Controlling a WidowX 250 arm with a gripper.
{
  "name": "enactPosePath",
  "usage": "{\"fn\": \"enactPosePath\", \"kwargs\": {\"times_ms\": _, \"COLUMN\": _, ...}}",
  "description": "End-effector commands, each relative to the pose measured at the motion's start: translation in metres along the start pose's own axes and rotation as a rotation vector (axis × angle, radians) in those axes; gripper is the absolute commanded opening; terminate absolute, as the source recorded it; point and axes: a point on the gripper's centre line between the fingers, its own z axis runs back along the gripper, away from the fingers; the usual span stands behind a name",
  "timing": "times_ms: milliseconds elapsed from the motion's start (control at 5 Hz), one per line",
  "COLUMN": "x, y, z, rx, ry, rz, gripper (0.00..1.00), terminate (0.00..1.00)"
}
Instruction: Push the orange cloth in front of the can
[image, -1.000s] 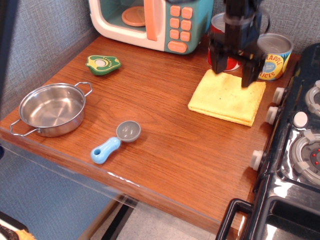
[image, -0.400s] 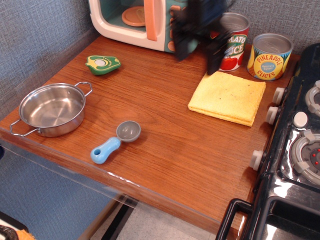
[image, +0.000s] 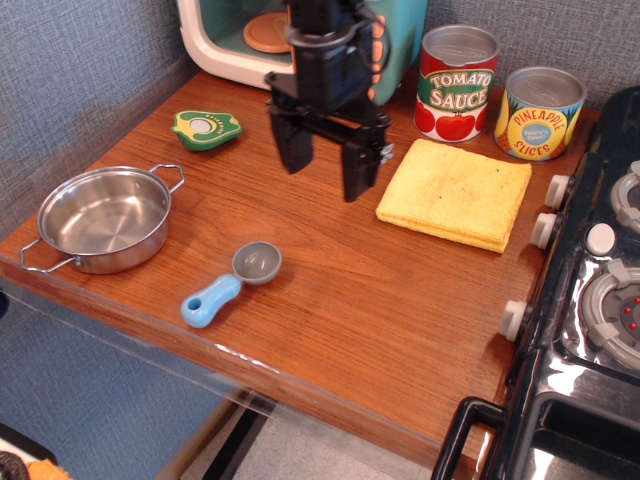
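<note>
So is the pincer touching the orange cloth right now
Apart. The observation.image view shows the open pincer hanging left of the orange cloth, with a strip of bare wooden tabletop visible between its right finger and the cloth's left edge.

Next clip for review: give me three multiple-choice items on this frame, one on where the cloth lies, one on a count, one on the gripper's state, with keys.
1. Where does the orange cloth lie?
A. inside the steel pot
B. in front of the two cans
C. on the stove

2. How many cans stand at the back of the table?
A. one
B. two
C. three

3. What is the gripper doing?
A. open, holding nothing
B. shut on the cloth
C. shut on the scoop

Answers:
1 B: the cloth is flat on the table just before the tomato sauce can and pineapple can.
2 B: only those two cans show.
3 A: its fingers stand apart, left of the cloth, with nothing between them.
</note>
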Motion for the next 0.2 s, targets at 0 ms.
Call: {"fn": "enactPosePath", "kwargs": {"times_ms": 0, "x": 0.0006, "y": -0.0002, "z": 0.0257, "rx": 0.019, "ry": -0.072, "rz": 0.002, "gripper": 1.00, "terminate": 1.00}}
